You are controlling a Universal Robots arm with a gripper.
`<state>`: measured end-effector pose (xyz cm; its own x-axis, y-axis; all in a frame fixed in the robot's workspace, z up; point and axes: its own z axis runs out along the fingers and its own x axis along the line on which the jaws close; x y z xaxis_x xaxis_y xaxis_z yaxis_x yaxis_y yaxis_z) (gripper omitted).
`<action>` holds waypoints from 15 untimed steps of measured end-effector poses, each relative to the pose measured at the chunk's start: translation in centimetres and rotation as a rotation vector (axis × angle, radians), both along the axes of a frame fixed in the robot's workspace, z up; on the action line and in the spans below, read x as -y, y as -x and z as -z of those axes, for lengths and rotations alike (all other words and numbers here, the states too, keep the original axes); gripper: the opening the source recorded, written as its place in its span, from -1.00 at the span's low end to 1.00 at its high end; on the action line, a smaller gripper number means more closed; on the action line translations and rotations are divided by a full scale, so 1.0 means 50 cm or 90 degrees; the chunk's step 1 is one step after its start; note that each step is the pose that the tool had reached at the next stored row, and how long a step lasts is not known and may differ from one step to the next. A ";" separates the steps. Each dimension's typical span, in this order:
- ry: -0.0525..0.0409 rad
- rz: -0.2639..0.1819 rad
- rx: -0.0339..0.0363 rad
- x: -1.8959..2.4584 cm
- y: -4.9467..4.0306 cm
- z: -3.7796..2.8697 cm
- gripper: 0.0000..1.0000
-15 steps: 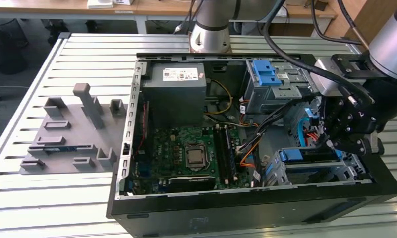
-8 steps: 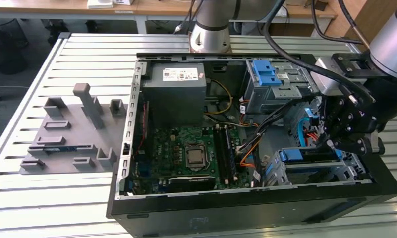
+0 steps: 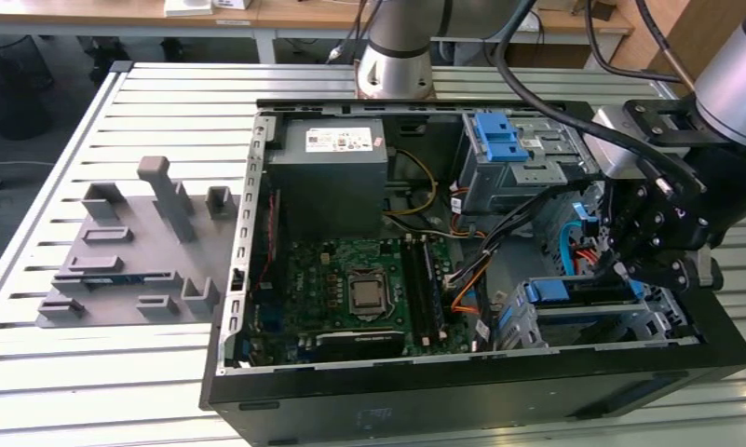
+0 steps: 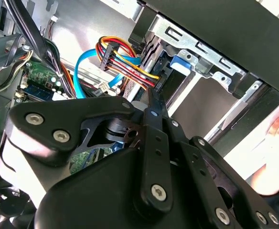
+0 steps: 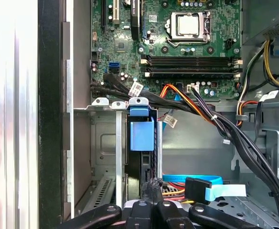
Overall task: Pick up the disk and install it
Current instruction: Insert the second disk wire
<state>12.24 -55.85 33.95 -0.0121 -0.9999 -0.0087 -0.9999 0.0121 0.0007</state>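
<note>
- The disk (image 5: 142, 136), a flat drive in a blue plastic bracket, stands on edge in the grey metal drive cage (image 3: 603, 321) at the near right corner of the open black computer case (image 3: 472, 396).
- It is probably dense, rigid and shock-sensitive; the bracket's blue tab looks the safest hold.
- The black gripper (image 5: 151, 191) hangs just beside the bracket; it is closed.
</note>
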 end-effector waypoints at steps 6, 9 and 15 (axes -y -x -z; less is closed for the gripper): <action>0.0000 0.000 0.0001 0.0000 0.012 -0.002 -0.79; -0.0001 0.000 0.0001 0.0000 0.012 -0.011 -0.79; -0.0002 0.000 0.0002 -0.0002 0.021 -0.020 -0.79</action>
<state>11.17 -55.85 34.95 -0.0121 -0.9999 -0.0090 -0.9999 0.0121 0.0004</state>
